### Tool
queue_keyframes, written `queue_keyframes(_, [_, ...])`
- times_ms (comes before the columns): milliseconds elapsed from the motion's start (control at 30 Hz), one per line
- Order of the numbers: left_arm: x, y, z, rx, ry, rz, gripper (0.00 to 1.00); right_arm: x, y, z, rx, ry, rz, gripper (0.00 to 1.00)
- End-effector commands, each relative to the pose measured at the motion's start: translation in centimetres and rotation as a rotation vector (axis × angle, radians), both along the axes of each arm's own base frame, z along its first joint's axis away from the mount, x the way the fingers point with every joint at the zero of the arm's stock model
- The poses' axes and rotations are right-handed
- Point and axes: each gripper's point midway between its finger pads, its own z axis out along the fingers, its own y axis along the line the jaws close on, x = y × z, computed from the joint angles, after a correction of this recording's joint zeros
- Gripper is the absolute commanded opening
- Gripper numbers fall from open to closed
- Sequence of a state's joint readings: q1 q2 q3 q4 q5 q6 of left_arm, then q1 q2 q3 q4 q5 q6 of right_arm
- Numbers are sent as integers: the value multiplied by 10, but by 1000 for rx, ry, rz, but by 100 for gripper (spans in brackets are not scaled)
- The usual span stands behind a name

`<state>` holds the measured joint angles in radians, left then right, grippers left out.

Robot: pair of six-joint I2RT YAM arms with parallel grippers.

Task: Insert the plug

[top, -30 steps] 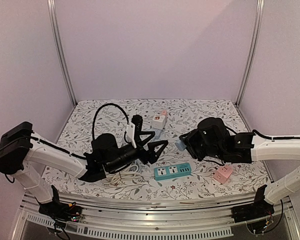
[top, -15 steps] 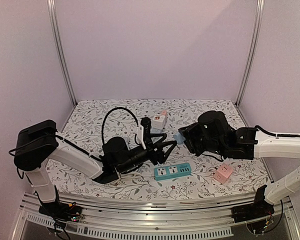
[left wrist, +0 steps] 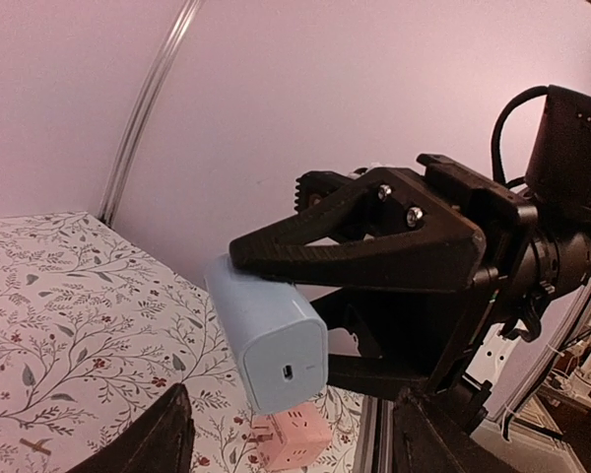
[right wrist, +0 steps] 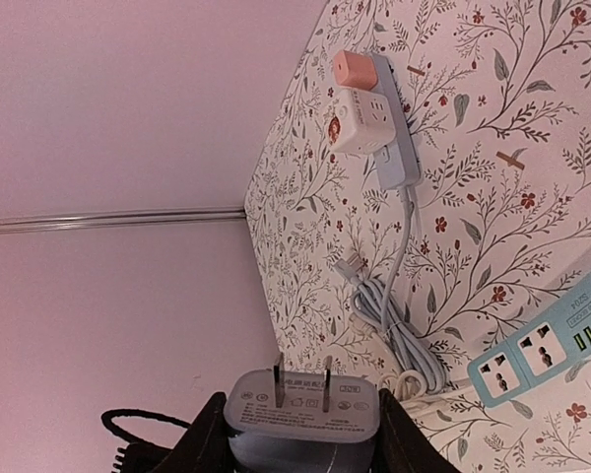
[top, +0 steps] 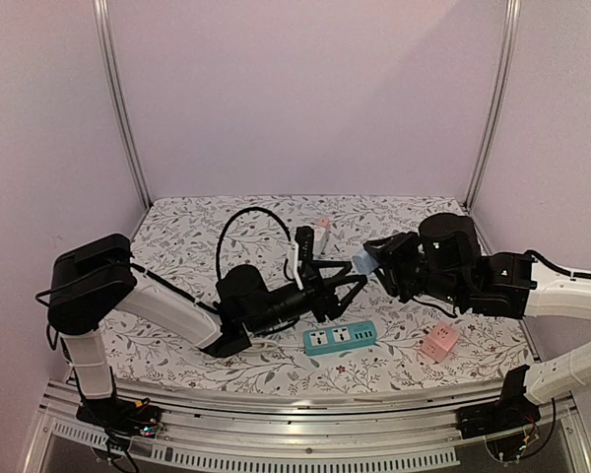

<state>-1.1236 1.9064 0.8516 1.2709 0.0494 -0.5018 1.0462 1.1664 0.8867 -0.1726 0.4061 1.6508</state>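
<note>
Right wrist view: right end effector (right wrist: 300, 439) clamps a pale blue boxy plastic plug (right wrist: 301, 406), prongs outward, likely for handover to the wide-spread left end effector (left wrist: 295, 439) just ahead.

The left arm (top: 163, 304) and right arm (top: 561, 292) are white shells with bulky black joints; a black cable (top: 238, 221) loops off the left.

A lab test booth: plain lilac walls (top: 305, 99), aluminium posts (top: 119, 108), floral-clothed table (top: 177, 229)
</note>
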Motion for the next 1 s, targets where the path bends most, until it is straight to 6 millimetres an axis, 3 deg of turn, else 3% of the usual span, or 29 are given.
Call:
queue_keyframes(0, [-1, -7, 6, -8, -10, -47, 68, -9, -4, 2, -22, -23, 41, 0])
queue_keyframes(267, [11, -13, 6, 4, 8, -58, 65, -13, -8, 2, -39, -34, 60, 0])
queue_keyframes(367, [17, -20, 0, 39, 17, -64, 64, -15, -4, 11, -39, -57, 94, 0])
queue_keyframes(700, [25, -22, -10, 50, 48, -53, 47, -17, 4, 11, -53, -73, 121, 0])
queue_keyframes(967, [26, -21, -15, 56, 65, -49, 1, -19, 11, 13, -60, -93, 132, 0])
